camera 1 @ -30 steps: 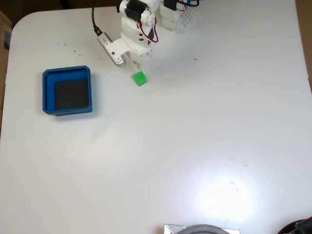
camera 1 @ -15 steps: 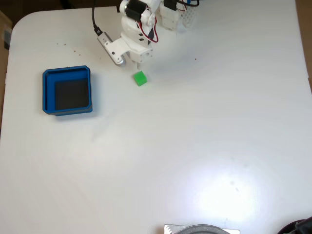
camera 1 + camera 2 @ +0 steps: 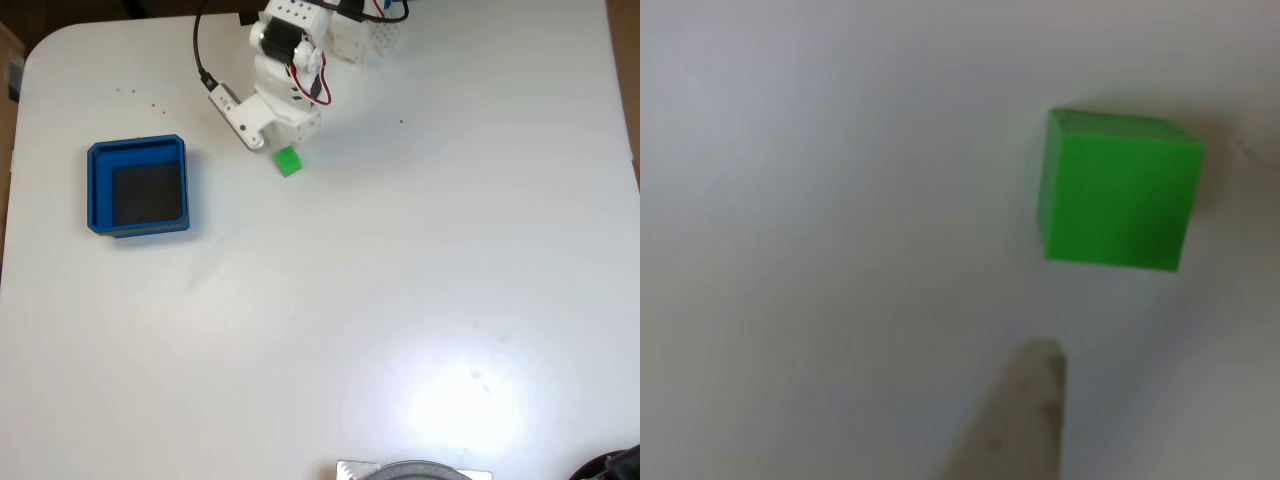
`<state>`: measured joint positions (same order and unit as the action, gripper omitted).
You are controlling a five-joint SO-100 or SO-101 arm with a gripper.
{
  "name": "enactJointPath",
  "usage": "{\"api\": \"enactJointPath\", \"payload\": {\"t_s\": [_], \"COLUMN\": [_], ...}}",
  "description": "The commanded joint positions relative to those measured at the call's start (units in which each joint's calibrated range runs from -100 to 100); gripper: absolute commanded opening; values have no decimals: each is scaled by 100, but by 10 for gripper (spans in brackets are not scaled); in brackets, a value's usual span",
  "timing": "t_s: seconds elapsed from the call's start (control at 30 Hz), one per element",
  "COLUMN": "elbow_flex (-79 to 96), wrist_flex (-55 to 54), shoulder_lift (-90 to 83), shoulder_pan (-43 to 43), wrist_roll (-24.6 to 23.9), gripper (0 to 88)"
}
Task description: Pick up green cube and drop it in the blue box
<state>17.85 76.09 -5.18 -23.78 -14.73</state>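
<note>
Fixed view: we count one green cube [image 3: 288, 161], one blue box [image 3: 138, 186] and one gripper [image 3: 277, 143] on the white table [image 3: 400, 300]. The box holds nothing; we see its black floor bare. The cube lies on the table just below the gripper, well apart from the box, with open table between them. We cannot tell how far the fingers are apart. The other view shows the cube [image 3: 1119, 190] beyond one fingertip [image 3: 1025, 420], not touching.

Fixed view overhead — other view close above the green cube [image 3: 1120, 190].
</note>
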Motion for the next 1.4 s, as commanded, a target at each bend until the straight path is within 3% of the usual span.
{"api": "enactJointPath", "payload": {"t_s": [0.0, 0.3, 0.9, 1.37], "elbow_flex": [-367, -367, -412, -376], "wrist_flex": [35, -633, -666, -1286], "shoulder_lift": [175, 618, 1078, 1162], "shoulder_pan": [88, 88, 88, 73], "wrist_roll": [10, 10, 5, -15], "gripper": [280, 280, 280, 280]}}
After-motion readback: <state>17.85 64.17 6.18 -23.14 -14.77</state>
